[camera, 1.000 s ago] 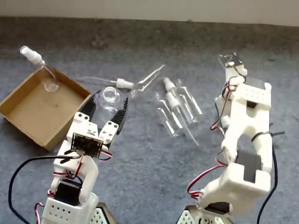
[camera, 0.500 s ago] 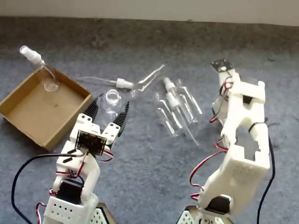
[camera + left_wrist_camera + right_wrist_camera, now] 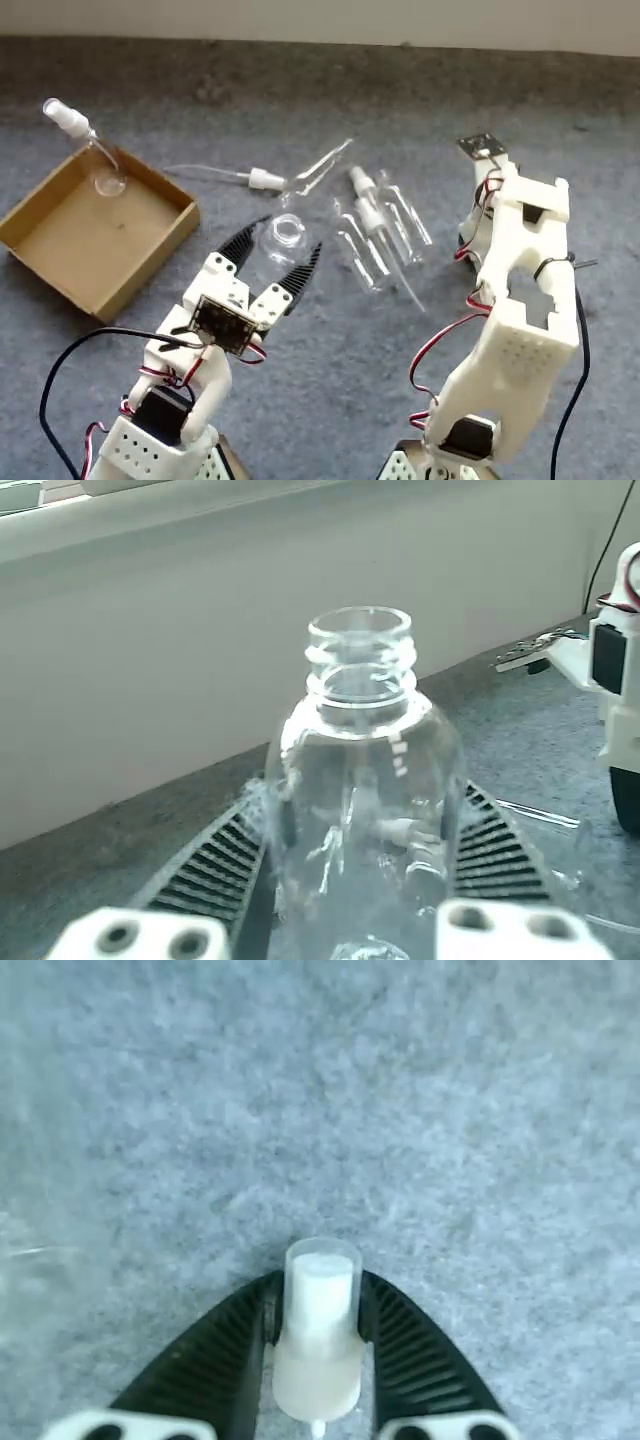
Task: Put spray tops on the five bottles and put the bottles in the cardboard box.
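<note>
Bottle [image 3: 365,780], clear, probably light and slippery, sits clamped mid-body between left fingers [image 3: 215,865]; right fingers [image 3: 225,1345] pinch the spray top [image 3: 320,1330].

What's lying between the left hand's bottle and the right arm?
A cluster of small clear bottles and spray tops on the carpet, in the high view.

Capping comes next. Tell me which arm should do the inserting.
Right, probably: the right gripper is shut on a spray top, while the left gripper holds the open bottle upright, neck free.
</note>
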Controlling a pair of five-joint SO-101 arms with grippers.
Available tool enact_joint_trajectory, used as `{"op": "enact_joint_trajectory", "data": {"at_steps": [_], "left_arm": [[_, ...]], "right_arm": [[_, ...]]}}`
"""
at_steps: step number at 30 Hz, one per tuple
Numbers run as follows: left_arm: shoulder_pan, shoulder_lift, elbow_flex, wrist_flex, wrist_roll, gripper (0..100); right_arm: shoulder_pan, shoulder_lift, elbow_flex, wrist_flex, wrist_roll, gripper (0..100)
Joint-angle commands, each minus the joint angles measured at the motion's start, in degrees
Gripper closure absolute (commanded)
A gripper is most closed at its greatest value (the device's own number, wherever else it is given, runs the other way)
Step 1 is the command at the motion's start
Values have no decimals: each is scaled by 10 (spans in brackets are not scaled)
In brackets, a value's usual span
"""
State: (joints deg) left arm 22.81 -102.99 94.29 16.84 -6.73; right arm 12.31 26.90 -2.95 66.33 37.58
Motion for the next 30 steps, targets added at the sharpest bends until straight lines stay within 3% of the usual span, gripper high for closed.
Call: {"op": "enact_joint_trajectory", "data": {"at_steps": [1,6,14,18,26,30], "left_arm": [[43,-11,0,-32,6,944],[60,-10,28,-137,6,944],[61,-10,28,-139,6,944],[62,-10,28,-139,9,944],[57,-10,29,-138,273,944],[61,-10,29,-110,287,944]], "right_arm": [[12,-62,-31,38,4,957],[13,-124,-59,102,4,957],[13,-227,-71,148,-3,957],[10,-289,-71,151,-80,957],[-33,-443,-66,151,-220,957],[-85,-525,-65,152,-285,957]]}}
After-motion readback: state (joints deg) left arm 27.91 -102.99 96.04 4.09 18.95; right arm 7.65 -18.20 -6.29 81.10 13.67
